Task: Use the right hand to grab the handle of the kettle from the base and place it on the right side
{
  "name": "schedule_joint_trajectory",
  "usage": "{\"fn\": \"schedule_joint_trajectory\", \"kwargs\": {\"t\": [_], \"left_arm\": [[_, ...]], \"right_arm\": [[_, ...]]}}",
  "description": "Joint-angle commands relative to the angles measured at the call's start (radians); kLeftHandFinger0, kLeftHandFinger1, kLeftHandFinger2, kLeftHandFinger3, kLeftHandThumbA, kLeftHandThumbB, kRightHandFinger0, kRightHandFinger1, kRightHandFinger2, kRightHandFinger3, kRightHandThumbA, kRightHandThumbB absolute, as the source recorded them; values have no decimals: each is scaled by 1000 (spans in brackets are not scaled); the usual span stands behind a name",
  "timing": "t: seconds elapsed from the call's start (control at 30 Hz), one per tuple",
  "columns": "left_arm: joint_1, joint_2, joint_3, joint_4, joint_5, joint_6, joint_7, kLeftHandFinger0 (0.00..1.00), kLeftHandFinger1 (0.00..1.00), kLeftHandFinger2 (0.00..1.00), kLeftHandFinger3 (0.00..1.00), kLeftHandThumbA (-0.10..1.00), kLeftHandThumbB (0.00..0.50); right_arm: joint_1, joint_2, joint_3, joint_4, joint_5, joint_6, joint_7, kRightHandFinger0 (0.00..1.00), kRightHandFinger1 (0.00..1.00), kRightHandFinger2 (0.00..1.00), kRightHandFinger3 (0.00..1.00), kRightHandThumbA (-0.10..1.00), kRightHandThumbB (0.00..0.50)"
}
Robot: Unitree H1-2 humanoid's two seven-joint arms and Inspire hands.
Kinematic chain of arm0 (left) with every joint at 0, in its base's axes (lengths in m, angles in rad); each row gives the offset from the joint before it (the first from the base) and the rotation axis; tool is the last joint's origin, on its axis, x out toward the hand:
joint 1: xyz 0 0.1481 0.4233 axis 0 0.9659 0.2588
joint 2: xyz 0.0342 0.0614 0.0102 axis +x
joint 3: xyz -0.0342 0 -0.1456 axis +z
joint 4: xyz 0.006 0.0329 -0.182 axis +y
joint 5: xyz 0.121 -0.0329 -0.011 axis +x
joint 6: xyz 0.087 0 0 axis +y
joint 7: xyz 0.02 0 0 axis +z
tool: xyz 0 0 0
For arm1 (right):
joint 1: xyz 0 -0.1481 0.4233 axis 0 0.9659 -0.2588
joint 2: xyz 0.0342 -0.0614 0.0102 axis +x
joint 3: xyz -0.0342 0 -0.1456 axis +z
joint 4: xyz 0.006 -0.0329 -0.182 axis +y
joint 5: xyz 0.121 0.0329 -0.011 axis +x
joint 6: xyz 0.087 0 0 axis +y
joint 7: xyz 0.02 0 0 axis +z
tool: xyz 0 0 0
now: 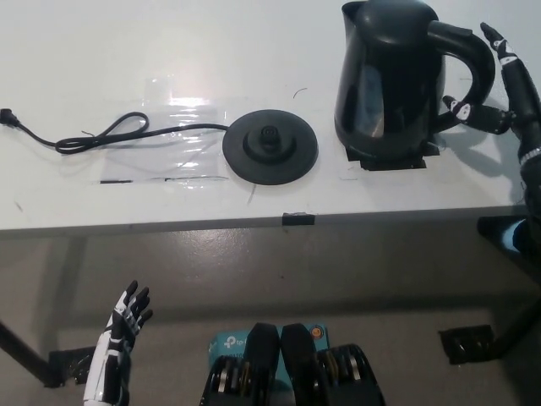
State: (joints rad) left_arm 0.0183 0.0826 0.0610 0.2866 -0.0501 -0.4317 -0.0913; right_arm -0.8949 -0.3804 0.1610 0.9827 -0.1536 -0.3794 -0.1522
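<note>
A black kettle (391, 78) stands upright on the white table (169, 51), on a black tape mark to the right of its round black base (270, 146). Its handle (467, 59) points right. My black right hand (507, 93) is open just right of the handle, fingers spread, thumb still across its lower part. My white left hand (117, 347) rests open at the lower left, below the table edge.
The base's black power cord (93, 135) trails left across the table over clear tape. A small black tape piece (297, 220) marks the front edge. Grey floor lies below the table.
</note>
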Motion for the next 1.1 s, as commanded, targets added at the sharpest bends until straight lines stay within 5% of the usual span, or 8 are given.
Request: {"fn": "schedule_joint_trajectory", "kwargs": {"t": [0.0, 0.1, 0.23, 0.5, 0.67, 0.87, 0.93, 1.07], "left_arm": [[-20, 6, 13, -27, -12, -38, -16, 1000, 1000, 1000, 1000, 1000, 492], [-16, 7, 14, -30, -16, -38, -19, 1000, 1000, 1000, 1000, 1000, 494], [-14, 8, 15, -32, -14, -38, -15, 1000, 1000, 1000, 1000, 1000, 499], [-23, 13, 13, -23, -19, -38, -25, 1000, 1000, 1000, 1000, 1000, 492], [-34, 15, 15, -10, -21, -38, -26, 1000, 1000, 1000, 1000, 1000, 500], [-9, 14, 1, -13, -6, -38, -23, 1000, 1000, 1000, 1000, 1000, 495], [4, 11, -2, -14, -2, -38, -23, 1000, 1000, 1000, 1000, 1000, 496], [32, 13, -13, -28, 11, -38, -26, 1000, 1000, 1000, 1000, 1000, 485]], "right_arm": [[-23, -120, -138, -321, 409, 169, 464, 1000, 1000, 1000, 1000, 859, 500], [43, -125, -170, -466, 447, 217, 434, 1000, 1000, 1000, 1000, 1000, 500], [100, -122, -218, -594, 496, 267, 414, 1000, 1000, 1000, 1000, 1000, 472], [222, -112, -338, -833, 474, 201, 285, 1000, 1000, 1000, 1000, 1000, 421], [361, -27, -399, -1199, 560, 231, 192, 1000, 1000, 1000, 1000, 1000, 500], [692, 184, -238, -1703, 272, 130, 177, 1000, 1000, 1000, 1000, 1000, 500], [782, 240, -207, -1688, 107, 59, 212, 1000, 1000, 1000, 1000, 1000, 421], [939, 284, -140, -1512, 79, -24, 229, 1000, 1000, 1000, 1000, 1000, 334]]}}
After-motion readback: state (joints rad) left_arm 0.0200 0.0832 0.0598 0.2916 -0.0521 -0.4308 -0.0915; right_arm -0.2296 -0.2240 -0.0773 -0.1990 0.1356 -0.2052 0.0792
